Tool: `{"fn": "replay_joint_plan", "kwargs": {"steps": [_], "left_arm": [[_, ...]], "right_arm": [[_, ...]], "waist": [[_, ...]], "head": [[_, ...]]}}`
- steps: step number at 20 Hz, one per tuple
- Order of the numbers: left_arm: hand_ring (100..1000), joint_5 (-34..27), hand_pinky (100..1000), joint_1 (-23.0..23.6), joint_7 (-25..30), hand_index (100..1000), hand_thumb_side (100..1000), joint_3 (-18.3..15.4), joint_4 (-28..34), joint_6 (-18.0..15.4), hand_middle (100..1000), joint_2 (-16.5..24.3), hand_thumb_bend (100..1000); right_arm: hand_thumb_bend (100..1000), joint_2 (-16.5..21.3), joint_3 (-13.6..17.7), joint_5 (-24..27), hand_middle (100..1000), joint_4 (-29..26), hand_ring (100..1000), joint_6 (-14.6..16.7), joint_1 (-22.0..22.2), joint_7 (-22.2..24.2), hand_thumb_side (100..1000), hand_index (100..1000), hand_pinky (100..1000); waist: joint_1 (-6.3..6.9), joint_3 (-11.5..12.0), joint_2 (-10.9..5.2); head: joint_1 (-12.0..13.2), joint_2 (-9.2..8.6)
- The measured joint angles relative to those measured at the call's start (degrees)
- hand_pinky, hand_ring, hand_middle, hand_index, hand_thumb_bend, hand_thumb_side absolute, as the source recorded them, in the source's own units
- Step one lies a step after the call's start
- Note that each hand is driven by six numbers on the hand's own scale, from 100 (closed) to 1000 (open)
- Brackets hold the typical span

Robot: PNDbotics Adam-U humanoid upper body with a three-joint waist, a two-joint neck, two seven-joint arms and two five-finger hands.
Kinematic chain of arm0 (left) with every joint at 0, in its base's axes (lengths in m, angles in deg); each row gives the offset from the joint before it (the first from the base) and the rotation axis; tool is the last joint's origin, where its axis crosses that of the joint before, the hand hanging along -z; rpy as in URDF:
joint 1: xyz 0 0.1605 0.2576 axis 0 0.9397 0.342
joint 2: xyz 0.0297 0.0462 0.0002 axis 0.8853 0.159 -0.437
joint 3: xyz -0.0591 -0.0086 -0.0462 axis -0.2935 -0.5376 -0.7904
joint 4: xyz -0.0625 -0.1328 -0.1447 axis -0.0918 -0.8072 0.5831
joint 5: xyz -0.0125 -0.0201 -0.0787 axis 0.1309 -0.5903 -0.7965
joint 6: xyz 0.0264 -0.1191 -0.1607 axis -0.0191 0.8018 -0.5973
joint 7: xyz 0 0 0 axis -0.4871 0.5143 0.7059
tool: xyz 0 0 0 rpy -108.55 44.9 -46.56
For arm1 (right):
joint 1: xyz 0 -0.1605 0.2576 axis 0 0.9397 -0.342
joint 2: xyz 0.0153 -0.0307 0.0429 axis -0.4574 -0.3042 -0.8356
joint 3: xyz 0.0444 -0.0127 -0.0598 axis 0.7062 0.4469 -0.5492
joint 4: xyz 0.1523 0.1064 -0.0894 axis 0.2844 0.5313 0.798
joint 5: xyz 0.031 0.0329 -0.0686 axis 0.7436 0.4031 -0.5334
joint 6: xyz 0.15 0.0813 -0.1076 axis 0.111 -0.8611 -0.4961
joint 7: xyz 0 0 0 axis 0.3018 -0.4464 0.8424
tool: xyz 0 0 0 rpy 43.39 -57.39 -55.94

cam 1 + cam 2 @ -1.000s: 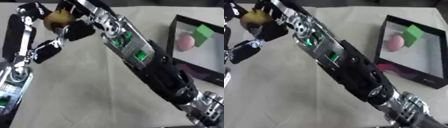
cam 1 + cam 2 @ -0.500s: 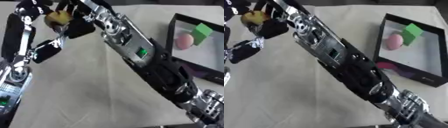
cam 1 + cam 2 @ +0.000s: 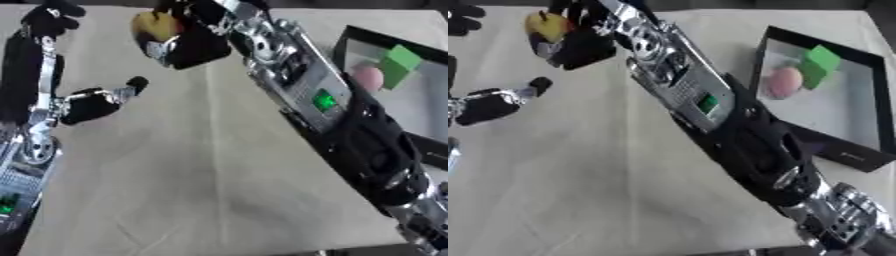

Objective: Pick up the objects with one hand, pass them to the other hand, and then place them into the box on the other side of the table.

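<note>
The fruit is now pinched by the right robot hand alone; the left robot hand has stayed in place, fingers spread. The handover appears done; the box is next.

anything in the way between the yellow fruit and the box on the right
Nothing visible on the table does. The right hand holds the yellow fruit at the far left; the black box, already holding a pink ball and a green block, sits at the far right. Only bare cloth and the right arm itself lie between them.
</note>
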Motion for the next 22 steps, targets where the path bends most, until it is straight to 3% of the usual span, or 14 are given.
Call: {"fn": "replay_joint_plan", "kwargs": {"steps": [7,10,14,22], "left_arm": [[681,-1.6,724,1.9,0.8,996,273,-0.3,1.2,-0.6,692,2.4,755],[657,-2.7,701,3.4,0.9,946,300,-0.7,2.3,-0.6,668,4.1,630],[643,-6.9,691,6.4,-1.0,886,349,-2.4,5.0,0.4,653,7.7,497],[649,-14.9,704,11.7,-6.9,873,339,-9.0,12.0,2.9,659,15.1,467]], "right_arm": [[243,4.8,5.4,6.5,112,-1.1,381,-0.6,3.7,-6.1,100,394,720],[245,7.7,8.0,8.2,116,-1.2,383,-0.2,6.0,-9.4,100,398,720],[251,13.6,11.7,9.4,121,-1.2,387,-0.1,10.8,-13.4,100,404,721],[276,23.3,18.7,12.2,127,-0.5,396,0.3,20.9,-20.1,100,409,724]], "waist": [[0.77,-0.4,-0.05],[1.13,-0.6,-0.05],[1.50,-0.8,-0.05],[2.69,-1.1,-0.04]], "head": [[-0.6,0.35],[-1.8,0.36],[-5.1,0.30],[-12.1,-1.53]]}}
